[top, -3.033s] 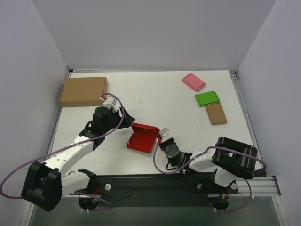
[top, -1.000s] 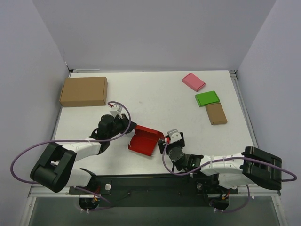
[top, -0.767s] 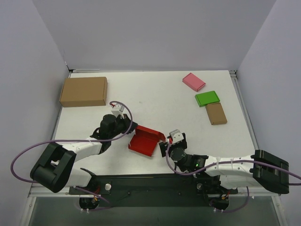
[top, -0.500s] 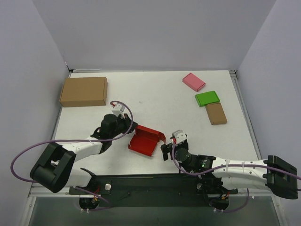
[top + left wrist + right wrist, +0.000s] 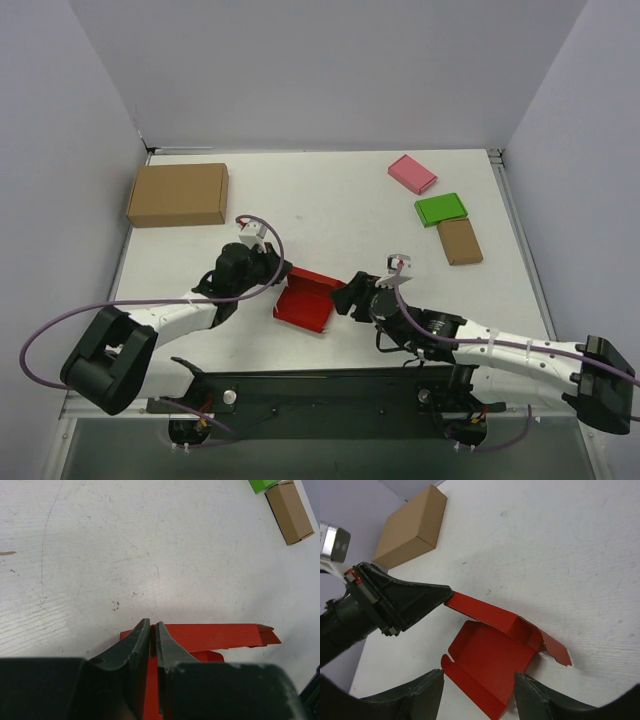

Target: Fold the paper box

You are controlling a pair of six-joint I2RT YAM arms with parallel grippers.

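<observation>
The paper box (image 5: 303, 300) is bright red and lies open on the table, one long flap (image 5: 485, 611) raised along its far side. My left gripper (image 5: 279, 271) is shut on the left end of that flap; its dark fingers (image 5: 145, 639) pinch the red card (image 5: 215, 635). In the right wrist view the left gripper (image 5: 405, 602) shows at the flap's corner. My right gripper (image 5: 347, 297) is at the box's right edge. It stands open (image 5: 479, 676), its fingers (image 5: 422, 692) either side of the box's near edge, not touching it.
A large brown carton (image 5: 177, 194) sits at the far left. At the far right lie a pink flat box (image 5: 412, 173), a green flat box (image 5: 441, 209) and a small brown box (image 5: 460, 241). Walls close in three sides.
My right arm has stretched out, and its gripper has swung from the box's near right corner up to its right edge, jaws now wider open. The left gripper now holds the flap.
</observation>
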